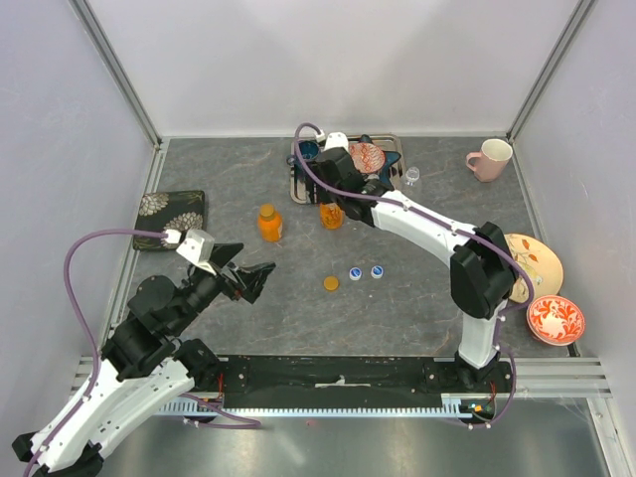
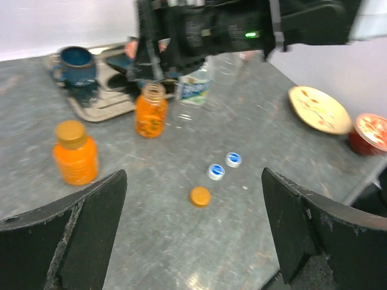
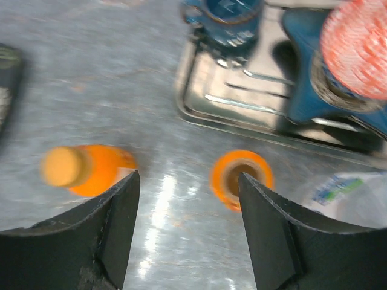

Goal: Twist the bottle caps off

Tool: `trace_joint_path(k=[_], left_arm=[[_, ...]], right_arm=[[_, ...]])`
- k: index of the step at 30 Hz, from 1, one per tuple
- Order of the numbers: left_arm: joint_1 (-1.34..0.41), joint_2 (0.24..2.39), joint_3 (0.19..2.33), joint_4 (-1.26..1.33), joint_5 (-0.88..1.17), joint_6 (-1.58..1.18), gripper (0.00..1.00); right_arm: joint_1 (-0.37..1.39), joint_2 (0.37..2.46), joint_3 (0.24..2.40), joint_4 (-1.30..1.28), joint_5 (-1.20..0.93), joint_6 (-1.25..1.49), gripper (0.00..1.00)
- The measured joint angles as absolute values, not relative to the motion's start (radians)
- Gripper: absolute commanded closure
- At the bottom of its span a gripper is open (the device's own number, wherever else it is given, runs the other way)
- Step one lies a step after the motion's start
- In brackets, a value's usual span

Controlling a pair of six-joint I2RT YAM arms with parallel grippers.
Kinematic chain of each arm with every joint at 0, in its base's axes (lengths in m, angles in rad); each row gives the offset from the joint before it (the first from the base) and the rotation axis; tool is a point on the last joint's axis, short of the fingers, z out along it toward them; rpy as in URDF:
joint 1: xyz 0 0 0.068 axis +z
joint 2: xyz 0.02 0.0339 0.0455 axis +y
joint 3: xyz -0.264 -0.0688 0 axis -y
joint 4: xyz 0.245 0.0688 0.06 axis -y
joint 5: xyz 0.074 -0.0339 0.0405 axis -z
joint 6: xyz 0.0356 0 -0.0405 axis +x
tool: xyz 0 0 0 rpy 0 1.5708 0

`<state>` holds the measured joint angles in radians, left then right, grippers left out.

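**Left gripper (image 1: pixel 256 260) hangs wide open**

Overhead: orange cap (image 1: pixel 331 283) and two blue caps (image 1: pixel 355 273) lie flat just ahead of it.
Left wrist: capped orange bottle (image 2: pixel 74 153) stands upright, neck up.
Right wrist: right gripper (image 3: pixel 187 176), fingers spread and empty, hangs above uncapped orange bottle (image 3: pixel 241 179), mouth skyward.

Top camera looks down from above the near edge, whole table (image 1: pixel 427 268) in view. Left wrist sits high, facing far-right. Right wrist hovers close over the open orange bottle (image 3: pixel 240 178), seen by all three.

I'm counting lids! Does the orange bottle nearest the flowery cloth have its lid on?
On. An orange cap sits atop that orange bottle.
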<state>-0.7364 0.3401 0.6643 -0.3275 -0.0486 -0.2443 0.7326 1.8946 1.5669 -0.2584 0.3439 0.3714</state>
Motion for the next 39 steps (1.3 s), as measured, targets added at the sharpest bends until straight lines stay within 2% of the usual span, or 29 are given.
trace_joint_path(k=[5, 10, 17, 26, 31, 34, 37, 39], left_arm=[[-0.736, 0.271, 0.664, -0.39, -0.311, -0.26, 0.01], [-0.736, 0.185, 0.664, -0.44, -0.518, -0.294, 0.01], [-0.736, 0.172, 0.676, -0.521, -0.582, -0.308, 0.0], [-0.736, 0.172, 0.694, -0.563, -0.599, -0.323, 0.01], [-0.736, 0.172, 0.694, -0.579, -0.599, -0.325, 0.01], [-0.736, 0.172, 0.694, -0.583, -0.598, -0.325, 0.01], [-0.736, 0.172, 0.694, -0.59, -0.598, -0.325, 0.01], [-0.736, 0.172, 0.694, -0.593, -0.598, -0.325, 0.01]], right_arm=[[0.781, 1.888, 1.678, -0.241, 0.165, 0.366, 0.21], [0.871, 1.967, 1.796, -0.242, 0.102, 0.334, 0.12], [0.933, 2.129, 1.853, -0.273, 0.121, 0.306, 0.07], [0.932, 2.203, 1.886, -0.303, 0.3, 0.3, 0.06], [0.932, 2.241, 1.943, -0.299, 0.333, 0.299, 0.11], [0.932, 2.264, 1.959, -0.297, 0.332, 0.299, 0.18], [0.932, 2.285, 1.959, -0.299, 0.328, 0.301, 0.28], [0.932, 2.295, 1.959, -0.303, 0.318, 0.301, 0.39]])
